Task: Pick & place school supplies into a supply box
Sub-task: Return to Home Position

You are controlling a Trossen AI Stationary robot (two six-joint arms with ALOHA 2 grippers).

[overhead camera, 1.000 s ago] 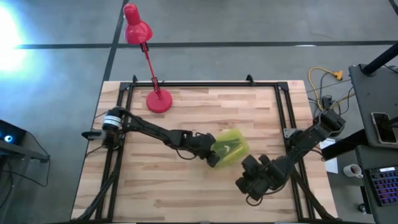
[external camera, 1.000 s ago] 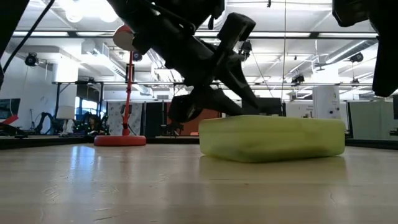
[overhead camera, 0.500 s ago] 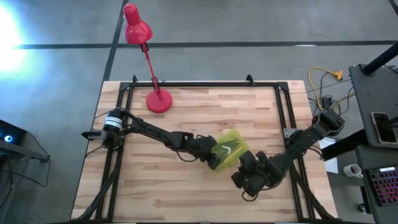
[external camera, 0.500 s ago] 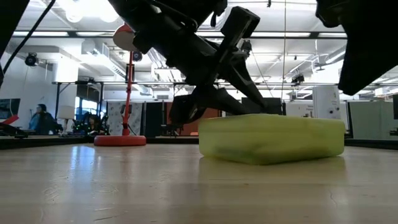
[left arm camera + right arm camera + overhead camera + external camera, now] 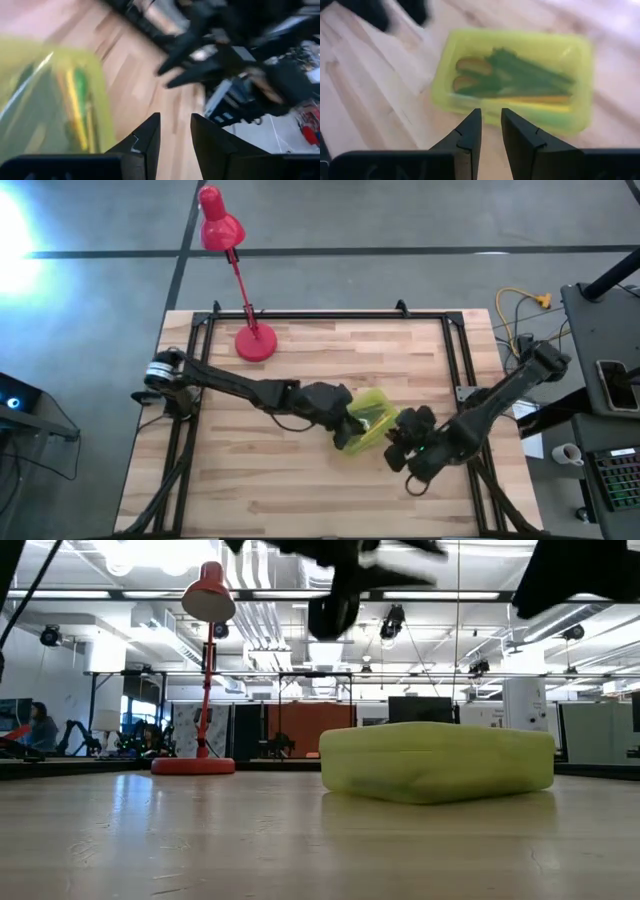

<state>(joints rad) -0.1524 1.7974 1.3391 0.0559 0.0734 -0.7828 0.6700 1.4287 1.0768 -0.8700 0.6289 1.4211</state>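
The closed supply box (image 5: 437, 760) is set flat on the table (image 5: 300, 360), pens (image 5: 530, 80) seen inside. The left gripper (image 5: 175, 117) and right gripper (image 5: 490, 112) are held above it, fingers nearly pressed together and empty, as nothing seems left to carry.

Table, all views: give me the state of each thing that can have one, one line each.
Supply box: closed, flat on the table.
School supplies: inside the box, showing through it.
Left gripper: nearly shut, empty, held up beside the box.
Right gripper: nearly shut, empty, held up beside the box.
Desk lamp: standing upright near the table's far edge.
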